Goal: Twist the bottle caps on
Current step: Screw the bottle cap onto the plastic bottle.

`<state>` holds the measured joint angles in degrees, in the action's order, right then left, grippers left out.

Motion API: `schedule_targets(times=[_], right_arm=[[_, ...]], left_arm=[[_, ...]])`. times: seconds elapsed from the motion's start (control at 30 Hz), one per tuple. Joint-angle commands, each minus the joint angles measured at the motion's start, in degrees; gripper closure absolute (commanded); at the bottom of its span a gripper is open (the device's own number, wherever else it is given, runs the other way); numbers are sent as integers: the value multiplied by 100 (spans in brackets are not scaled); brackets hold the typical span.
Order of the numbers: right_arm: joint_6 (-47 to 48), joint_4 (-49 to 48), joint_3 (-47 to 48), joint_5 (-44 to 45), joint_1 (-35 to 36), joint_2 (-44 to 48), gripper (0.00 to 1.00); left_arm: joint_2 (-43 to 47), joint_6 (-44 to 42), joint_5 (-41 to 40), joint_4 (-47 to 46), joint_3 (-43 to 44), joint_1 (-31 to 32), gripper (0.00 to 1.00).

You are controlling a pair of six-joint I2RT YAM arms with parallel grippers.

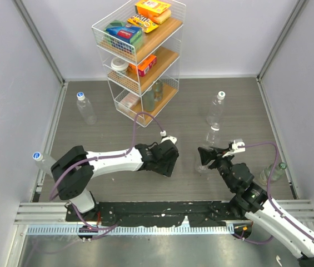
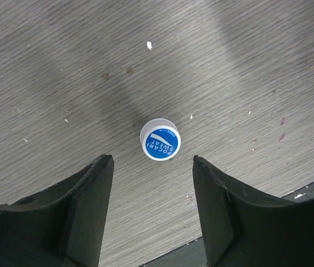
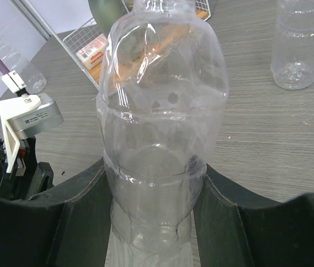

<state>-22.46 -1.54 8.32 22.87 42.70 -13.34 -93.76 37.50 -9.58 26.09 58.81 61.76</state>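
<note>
Bottle [image 3: 157, 139] (clear) in right pincer [image 3: 153, 172], boxes [image 1: 153, 8] on rack [image 1: 168, 28]

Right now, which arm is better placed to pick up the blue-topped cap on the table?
Left. The left end effector is open, pointing down at the cap just ahead of it. The right end effector is closed around a bottle, so it's occupied.

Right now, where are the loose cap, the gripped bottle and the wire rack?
Cap [image 2: 160, 140]: left wrist view, on its blue printed top.
Bottle [image 3: 157, 139]: right wrist view, on the middle of its clear body.
Rack [image 1: 167, 55]: top external view, on its bare wooden middle shelf.
</note>
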Motion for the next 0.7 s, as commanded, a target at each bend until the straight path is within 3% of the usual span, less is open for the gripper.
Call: schedule_targets(times=[0.0, 0.67], right_arm=[[-48, -154, 197, 68, 19, 42, 99], [-66, -92, 205, 68, 37, 60, 99]], left_arm=[[-99, 74, -123, -60, 219, 3, 38], [-416, 109, -44, -244, 316, -6, 47]])
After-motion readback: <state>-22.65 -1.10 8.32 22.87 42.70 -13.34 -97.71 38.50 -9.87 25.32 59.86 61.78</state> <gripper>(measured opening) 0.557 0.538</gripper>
